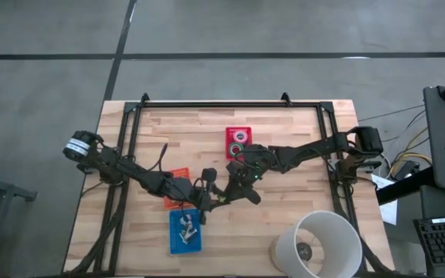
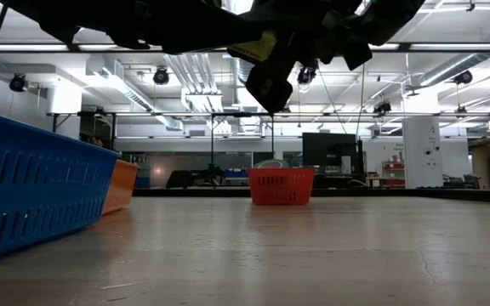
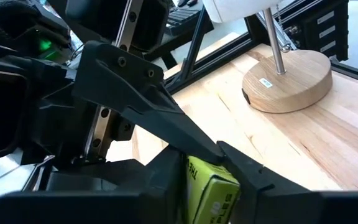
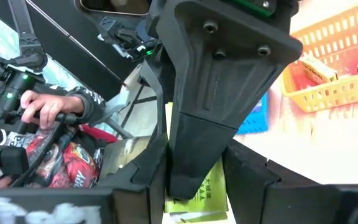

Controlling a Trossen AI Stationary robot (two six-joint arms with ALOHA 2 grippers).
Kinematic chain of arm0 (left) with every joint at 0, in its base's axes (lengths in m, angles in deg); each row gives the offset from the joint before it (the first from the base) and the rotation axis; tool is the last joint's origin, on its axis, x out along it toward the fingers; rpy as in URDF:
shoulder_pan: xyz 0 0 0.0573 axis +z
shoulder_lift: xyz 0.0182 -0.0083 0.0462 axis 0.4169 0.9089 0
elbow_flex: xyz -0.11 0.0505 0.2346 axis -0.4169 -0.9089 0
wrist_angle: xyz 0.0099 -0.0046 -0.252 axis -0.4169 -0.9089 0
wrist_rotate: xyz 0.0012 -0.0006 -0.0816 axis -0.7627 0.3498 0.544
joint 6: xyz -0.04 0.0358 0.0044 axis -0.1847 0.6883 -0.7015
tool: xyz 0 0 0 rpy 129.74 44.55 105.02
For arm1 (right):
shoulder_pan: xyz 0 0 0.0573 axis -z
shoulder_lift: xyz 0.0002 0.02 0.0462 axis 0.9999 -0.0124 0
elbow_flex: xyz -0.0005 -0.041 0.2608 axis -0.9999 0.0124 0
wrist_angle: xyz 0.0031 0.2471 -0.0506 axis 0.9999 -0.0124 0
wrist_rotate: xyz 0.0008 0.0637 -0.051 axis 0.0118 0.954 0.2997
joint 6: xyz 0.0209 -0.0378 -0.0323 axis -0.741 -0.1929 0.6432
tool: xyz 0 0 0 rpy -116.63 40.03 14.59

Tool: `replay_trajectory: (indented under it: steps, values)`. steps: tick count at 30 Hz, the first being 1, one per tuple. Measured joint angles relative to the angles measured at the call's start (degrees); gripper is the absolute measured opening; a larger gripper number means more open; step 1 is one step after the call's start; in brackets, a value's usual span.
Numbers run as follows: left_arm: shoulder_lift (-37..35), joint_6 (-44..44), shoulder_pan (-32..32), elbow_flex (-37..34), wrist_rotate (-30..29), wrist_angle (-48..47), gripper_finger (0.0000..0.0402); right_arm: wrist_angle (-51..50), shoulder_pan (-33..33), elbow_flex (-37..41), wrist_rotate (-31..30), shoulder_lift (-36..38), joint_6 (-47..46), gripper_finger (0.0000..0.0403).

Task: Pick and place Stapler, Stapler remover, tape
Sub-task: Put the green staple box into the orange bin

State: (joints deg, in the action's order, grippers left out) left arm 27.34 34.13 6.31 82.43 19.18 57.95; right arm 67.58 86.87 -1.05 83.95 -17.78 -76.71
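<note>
Right now your two arms meet over the middle of the table. The left gripper (image 1: 211, 191) and right gripper (image 1: 232, 184) sit almost tip to tip, both raised off the wood, as the low view shows.

Between them is a small yellow-green printed box (image 3: 213, 196). In the left wrist view, your left gripper's fingers (image 3: 247, 177) are clamped on either side of it, while a finger of the other arm crosses its upper face. In the right wrist view, the right gripper's fingers (image 4: 244, 168) press in beside the same box, with one left finger lying over its front.

The tape rolls (image 1: 238, 139) lie in the red tray (image 1: 238, 129) toward the back of the table, just behind the right gripper and untouched. An orange tray (image 1: 178, 176) shows partly under the left arm, and a blue tray (image 1: 185, 245) holding small silvery pieces (image 1: 185, 224) sits just in front of the grippers. I cannot tell what those pieces are.

A white lamp (image 1: 319, 243) stands at the front right corner. A person's hand (image 4: 48, 109) on a handle shows off-table.
</note>
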Motion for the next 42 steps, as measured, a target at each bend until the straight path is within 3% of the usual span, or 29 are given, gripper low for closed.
replay_trajectory:
  steps: [9,21,26,32,36,42]
  values:
    - [0.0,-0.9,-0.2,-0.1,-0.1,0.3,0.0058,-0.2,0.0,0.0,0.4,0.7,-1.7,0.0158]
    - [-0.7,-2.3,-0.4,0.1,-1.3,-0.7,0.0063,-7.7,1.2,0.0,5.7,6.2,0.8,0.0242]
    - [-2.8,-5.0,-0.4,-0.3,-5.6,-10.7,0.0053,-13.0,1.9,0.1,6.9,10.0,7.4,0.0261]
    - [-8.2,-9.6,-0.7,-0.1,-12.2,-22.6,0.0061,-13.8,2.2,1.1,1.1,13.6,11.3,0.0271]
    - [-13.8,-21.6,-1.1,0.0,-13.4,-35.5,0.0066,-14.1,2.1,2.2,-1.9,14.9,12.1,0.027]
    - [-22.8,-44.8,-2.0,0.0,-11.1,-63.5,0.0055,-14.0,1.9,4.3,-6.4,14.9,12.5,0.026]
